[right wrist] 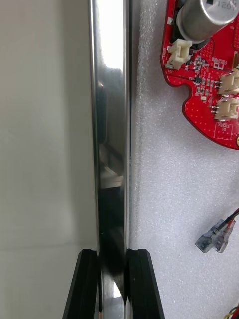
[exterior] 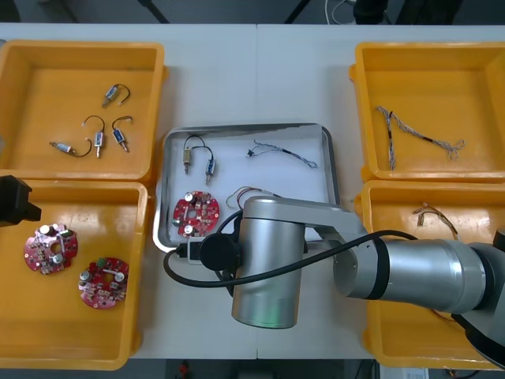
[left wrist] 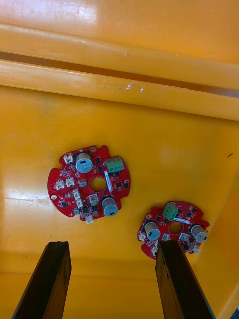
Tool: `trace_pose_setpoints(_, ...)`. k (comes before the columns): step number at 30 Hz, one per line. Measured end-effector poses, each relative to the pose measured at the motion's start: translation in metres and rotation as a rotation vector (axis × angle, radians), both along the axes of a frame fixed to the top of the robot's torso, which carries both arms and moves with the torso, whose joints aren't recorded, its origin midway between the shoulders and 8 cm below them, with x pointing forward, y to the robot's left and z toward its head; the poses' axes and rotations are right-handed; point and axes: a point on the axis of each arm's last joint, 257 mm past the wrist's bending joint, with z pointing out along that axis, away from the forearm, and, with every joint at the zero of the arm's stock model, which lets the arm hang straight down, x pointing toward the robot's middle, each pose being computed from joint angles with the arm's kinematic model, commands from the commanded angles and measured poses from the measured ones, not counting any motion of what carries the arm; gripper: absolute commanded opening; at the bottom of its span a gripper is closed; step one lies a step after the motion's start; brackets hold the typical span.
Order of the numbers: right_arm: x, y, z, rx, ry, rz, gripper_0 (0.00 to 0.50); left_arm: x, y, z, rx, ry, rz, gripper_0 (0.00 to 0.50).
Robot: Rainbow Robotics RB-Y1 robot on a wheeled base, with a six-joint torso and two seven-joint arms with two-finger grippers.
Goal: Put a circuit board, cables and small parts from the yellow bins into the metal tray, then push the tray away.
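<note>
The metal tray (exterior: 327, 162) lies mid-table, white inside. It holds a red circuit board (exterior: 196, 214), a black cable (exterior: 198, 156), a blue and white cable (exterior: 285, 151) and a red and yellow cable (exterior: 244, 193). My right arm (exterior: 268, 264) covers the tray's near edge. In the right wrist view my right gripper (right wrist: 115, 251) straddles the shiny tray rim (right wrist: 110, 124), one finger on each side, shut on it. The board (right wrist: 209, 65) and a cable plug (right wrist: 216, 237) lie inside the rim. My left gripper (left wrist: 112, 244) hangs open above two boards (left wrist: 89, 182) in the near left bin.
The far left yellow bin (exterior: 47, 87) holds several black cables with small metal parts (exterior: 99, 134). The near left bin (exterior: 71, 316) holds two boards. A blue and white cable (exterior: 418, 136) lies in the far right bin (exterior: 442, 87), and a red and yellow cable (exterior: 434, 213) in the near right bin.
</note>
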Motion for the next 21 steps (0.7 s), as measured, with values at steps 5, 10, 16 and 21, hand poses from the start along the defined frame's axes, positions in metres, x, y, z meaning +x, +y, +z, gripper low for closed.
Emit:
trace_pose_setpoints(5,0.012,-0.004,0.005,-0.016,-0.028,-0.013,0.000,0.000,0.000,0.000,0.000,0.000,0.000,0.500)
trace_pose_setpoints(10,0.033,-0.010,0.014,-0.044,-0.068,-0.038,0.000,0.000,0.000,0.000,0.000,0.000,0.000,0.500)
trace_pose_setpoints(16,0.059,-0.011,0.025,-0.079,-0.110,-0.070,0.000,0.000,0.000,0.000,0.000,0.000,0.000,0.500)
trace_pose_setpoints(21,0.073,-0.006,0.036,-0.094,-0.138,-0.084,0.000,0.000,0.000,0.000,0.000,0.000,0.000,0.500)
